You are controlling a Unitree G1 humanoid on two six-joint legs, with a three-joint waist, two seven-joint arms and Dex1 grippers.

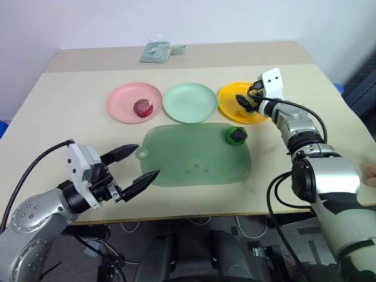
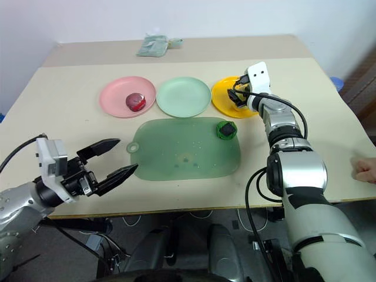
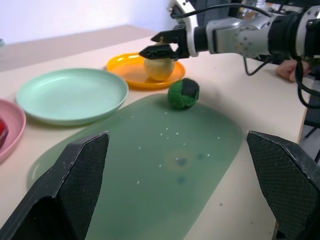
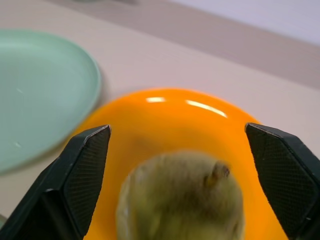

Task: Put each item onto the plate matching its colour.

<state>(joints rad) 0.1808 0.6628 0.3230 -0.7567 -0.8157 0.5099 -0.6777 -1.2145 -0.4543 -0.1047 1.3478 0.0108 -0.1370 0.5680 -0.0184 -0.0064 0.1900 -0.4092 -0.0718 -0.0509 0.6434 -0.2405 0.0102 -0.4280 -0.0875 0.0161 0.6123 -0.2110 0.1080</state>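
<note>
The pale-yellow pear-shaped item [image 3: 159, 68] sits on the orange-yellow plate [image 1: 230, 94]. My right gripper [image 4: 177, 129] is open around its top, with a gap on each side. The reddish-purple fruit [image 1: 143, 107] lies on the pink plate [image 1: 123, 100]. Between those two plates stands the mint green plate [image 1: 190, 102], with nothing on it. The dark green lump [image 1: 237, 136] rests on the far right corner of the green cutting mat [image 1: 194, 155]. Near the table's front left my left gripper [image 1: 147, 160] is open and holds nothing, just short of the mat's near left corner.
A folded greenish packet [image 1: 155, 51] lies at the back of the table. A person's hand [image 2: 365, 169] rests on the table's right edge. The table's front edge [image 1: 194, 214] runs just beyond the mat.
</note>
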